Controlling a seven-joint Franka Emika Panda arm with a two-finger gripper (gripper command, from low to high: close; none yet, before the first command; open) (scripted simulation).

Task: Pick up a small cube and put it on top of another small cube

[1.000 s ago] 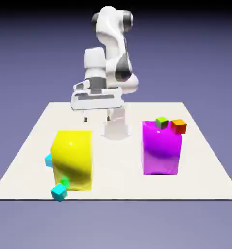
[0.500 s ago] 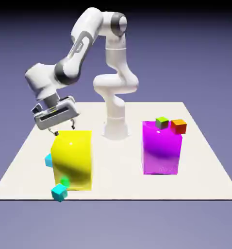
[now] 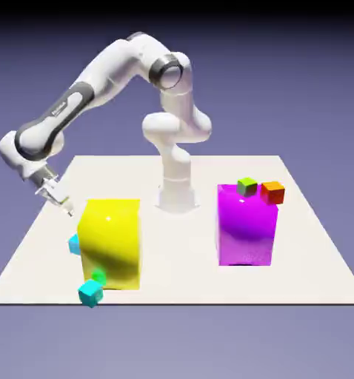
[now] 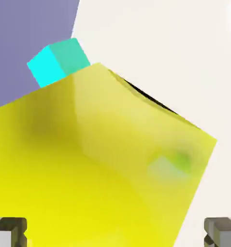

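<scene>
While the arm (image 3: 98, 78) is stretching over toward the exterior view's left, the jaws are hanging open above the surface (image 3: 180, 277), just beside the upper part of the big yellow block (image 3: 112, 244), and they're holding nothing! Over in the hand view, the two fingertips (image 4: 9, 230) are standing wide apart at the bottom corners, with yellow filling much of the space between them.

And where's the light cyan-blue cube (image 3: 75, 244)? It's peeking out at the exterior view's left of the yellow block, which is hiding part of it. Nearer the camera, the greener teal cube (image 3: 90, 293) is sitting by the yellow block's lower corner, close to the surface's front edge, and a bright green patch (image 3: 98, 277) is glowing on the block just above it.

Across on the exterior view's right, the big magenta block (image 3: 245, 229) is standing well apart from the yellow one. A small green cube (image 3: 246, 186) and an orange-red cube (image 3: 272, 193) are showing up around its top edge, side by side.
</scene>
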